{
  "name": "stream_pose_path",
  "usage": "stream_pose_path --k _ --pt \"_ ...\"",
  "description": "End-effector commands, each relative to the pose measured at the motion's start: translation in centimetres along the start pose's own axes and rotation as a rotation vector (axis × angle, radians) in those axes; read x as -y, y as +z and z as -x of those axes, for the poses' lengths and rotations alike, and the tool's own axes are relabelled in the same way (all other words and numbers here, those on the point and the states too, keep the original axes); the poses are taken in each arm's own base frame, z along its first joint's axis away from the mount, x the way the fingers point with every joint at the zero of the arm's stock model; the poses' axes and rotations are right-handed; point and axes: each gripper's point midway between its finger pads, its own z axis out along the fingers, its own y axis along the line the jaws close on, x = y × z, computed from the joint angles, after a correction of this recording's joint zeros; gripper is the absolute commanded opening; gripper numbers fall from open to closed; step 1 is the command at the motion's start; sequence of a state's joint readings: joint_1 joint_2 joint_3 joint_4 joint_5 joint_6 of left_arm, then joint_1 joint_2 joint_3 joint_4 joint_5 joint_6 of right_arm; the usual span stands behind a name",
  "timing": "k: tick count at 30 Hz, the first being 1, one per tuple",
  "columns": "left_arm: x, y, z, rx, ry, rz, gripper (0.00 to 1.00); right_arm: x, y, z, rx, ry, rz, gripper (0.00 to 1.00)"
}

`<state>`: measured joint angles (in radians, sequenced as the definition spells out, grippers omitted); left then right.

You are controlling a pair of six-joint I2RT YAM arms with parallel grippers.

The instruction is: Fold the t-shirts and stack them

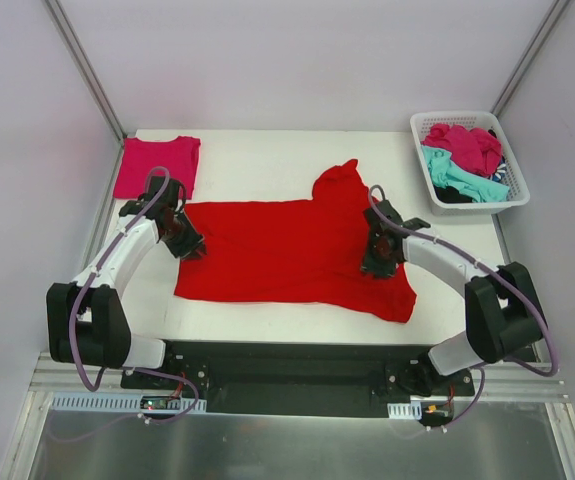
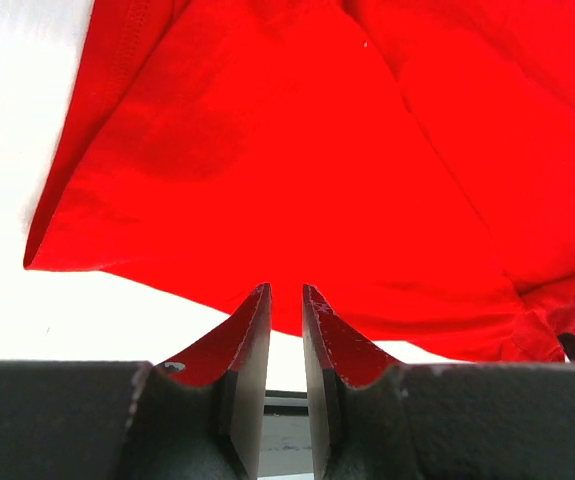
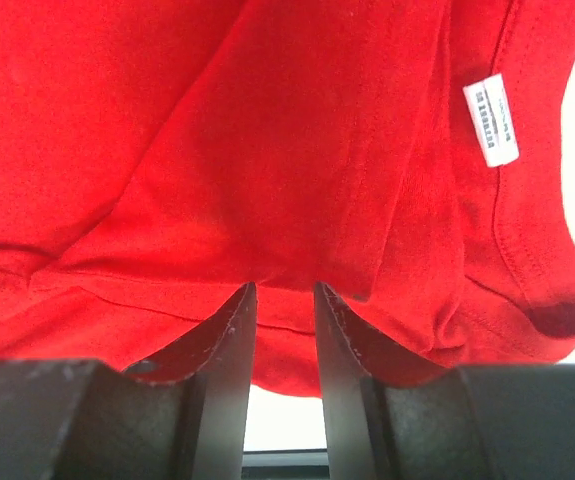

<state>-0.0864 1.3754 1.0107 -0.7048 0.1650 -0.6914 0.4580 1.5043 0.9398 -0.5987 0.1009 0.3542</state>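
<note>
The red t-shirt (image 1: pixel 287 250), spread on the counter (image 1: pixel 257 165) with the left pincer (image 1: pixel 188 244) empty above its left side, should be gripped fully by the part-spread right pincer (image 1: pixel 378 262) before being lifted evenly.

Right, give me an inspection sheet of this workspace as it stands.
Surface: white table, no stains seen.
Job's things: red t-shirt spread mid-table; folded pink t-shirt at the far left corner; crumpled magenta, teal and dark cloth, far right.
Clutter: white lattice basket at the far right corner, holding that cloth.
Grippers: left gripper part open above the red t-shirt's edge; right gripper around a fold of it, grip unclear.
Cables: purple cables looped along both arms.
Surroundings: white walls, metal frame posts.
</note>
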Motion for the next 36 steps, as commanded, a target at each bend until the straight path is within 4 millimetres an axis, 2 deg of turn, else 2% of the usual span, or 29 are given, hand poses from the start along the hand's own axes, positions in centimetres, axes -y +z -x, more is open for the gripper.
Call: stream_pose_path --k 1,7,8,12,14,19,30,36 --pt "-0.7 -0.2 -0.6 0.000 0.022 0.023 0.19 -1.4 -0.9 2.3 0.146 0.230 0.072 0.33" --pt "-0.9 -0.4 -0.8 0.008 0.029 0.022 0.19 -0.8 -1.8 3.8 0.249 0.332 0.066 0.32" --pt "-1.0 -0.4 -0.9 0.006 0.031 0.025 0.19 -0.2 -2.0 3.9 0.263 0.343 0.045 0.32" --pt "-1.1 -0.2 -1.0 -0.003 0.029 0.029 0.19 1.2 -3.3 3.7 0.302 0.378 0.031 0.33" --pt "-1.2 -0.1 -1.1 -0.007 0.028 0.031 0.19 2.4 -3.4 3.1 0.312 0.406 0.018 0.33" --pt "-1.1 -0.1 -1.1 -0.007 0.029 0.029 0.19 3.8 -3.1 2.4 0.310 0.424 0.004 0.33" --pt "-1.3 -0.1 -1.2 -0.008 0.027 0.032 0.19 3.3 -2.3 2.3 0.280 0.431 0.011 0.31" --pt "-1.2 0.0 -1.2 -0.009 0.023 0.033 0.19 3.4 -1.4 1.5 0.256 0.432 0.008 0.31"
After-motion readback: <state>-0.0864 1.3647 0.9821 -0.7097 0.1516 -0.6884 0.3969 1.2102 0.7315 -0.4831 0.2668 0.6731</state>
